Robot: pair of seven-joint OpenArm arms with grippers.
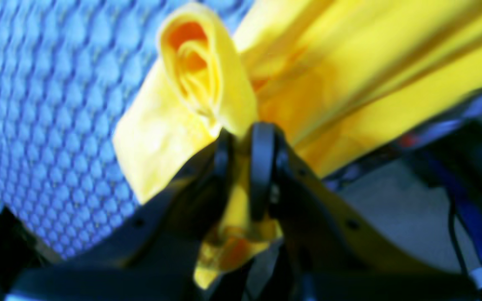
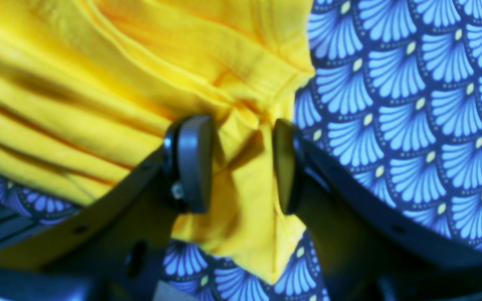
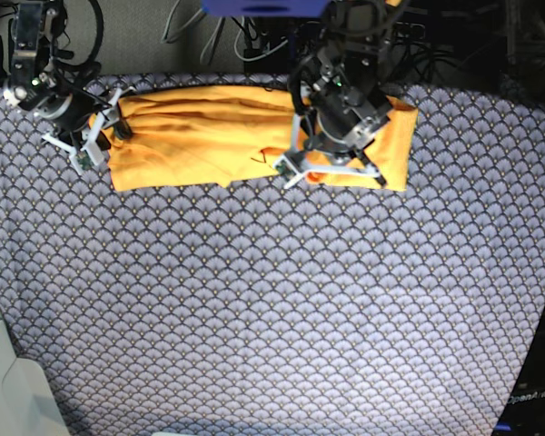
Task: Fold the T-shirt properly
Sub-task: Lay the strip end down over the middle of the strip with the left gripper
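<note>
Yellow-orange cotton: the T-shirt (image 3: 209, 136) lies as a long band at the far edge of the worktop (image 3: 272, 300), already narrowed by folding.
Left of the shirt's middle: right tool (image 2: 237, 163) straddles a bunched end of the shirt, jaws apart, pads not pressing.
Right of the shirt's middle: left tool (image 1: 243, 167) pinched tight on a gathered fold, a soft rolled loop beside it.
Left to do: crosswise folds, it seems.
Textures: soft, creased knit; scallop-patterned blue-grey cloth (image 2: 412, 104) beneath.
</note>
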